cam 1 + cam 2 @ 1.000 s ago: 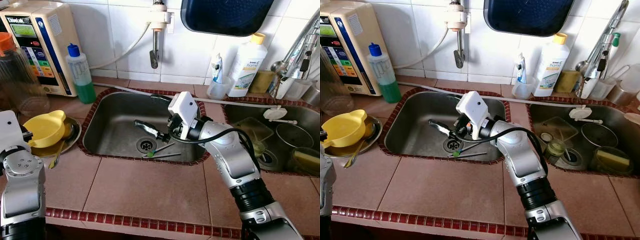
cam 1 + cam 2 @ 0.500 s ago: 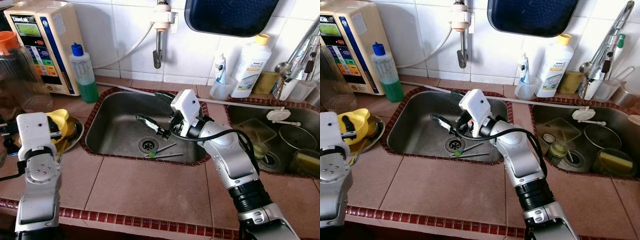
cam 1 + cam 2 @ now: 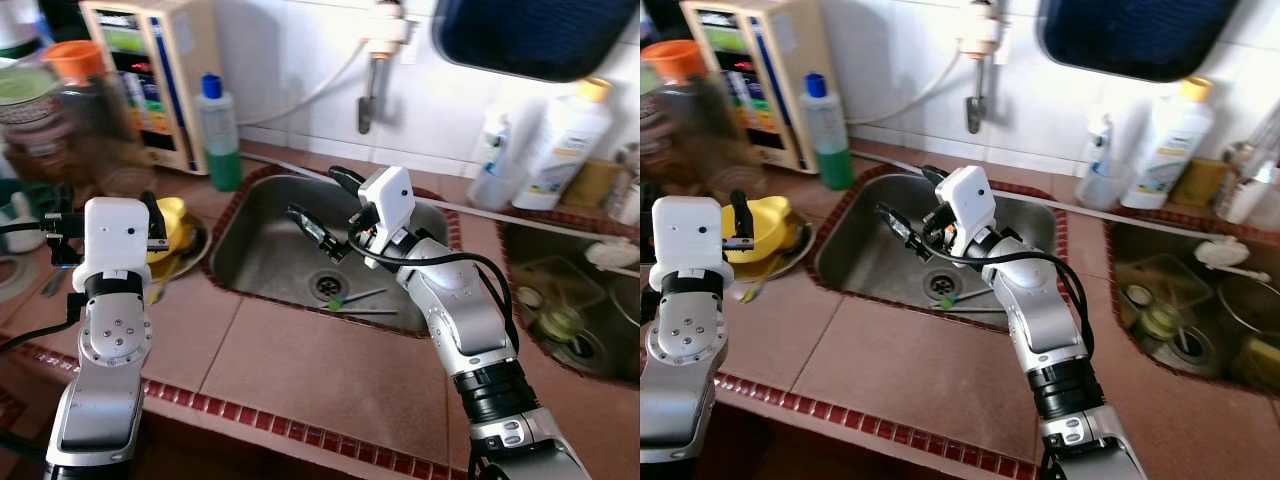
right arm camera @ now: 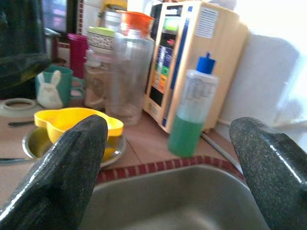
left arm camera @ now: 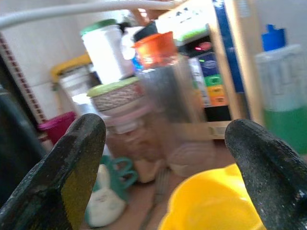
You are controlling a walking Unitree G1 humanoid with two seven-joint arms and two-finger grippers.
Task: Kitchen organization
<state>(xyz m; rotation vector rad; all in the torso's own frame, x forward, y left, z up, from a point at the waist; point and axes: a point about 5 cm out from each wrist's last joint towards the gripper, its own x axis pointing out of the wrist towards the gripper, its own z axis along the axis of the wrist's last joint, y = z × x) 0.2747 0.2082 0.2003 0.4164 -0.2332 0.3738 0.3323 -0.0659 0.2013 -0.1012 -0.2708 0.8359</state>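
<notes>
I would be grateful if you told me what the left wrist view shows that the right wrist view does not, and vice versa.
Left wrist view alone: a white jar with a green lid behind the jug. Right wrist view alone: the steel sink and the metal plate under the bowl. Shared: the yellow bowl, the orange-lidded jug and the green soap bottle.

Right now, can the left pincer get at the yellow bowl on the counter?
Probably yes. The left pincer is open and points at the jars and jug, with the yellow bowl lower and to the right of its fingertips and nothing between them. The clear jar stands behind the bowl, out of the way.
</notes>
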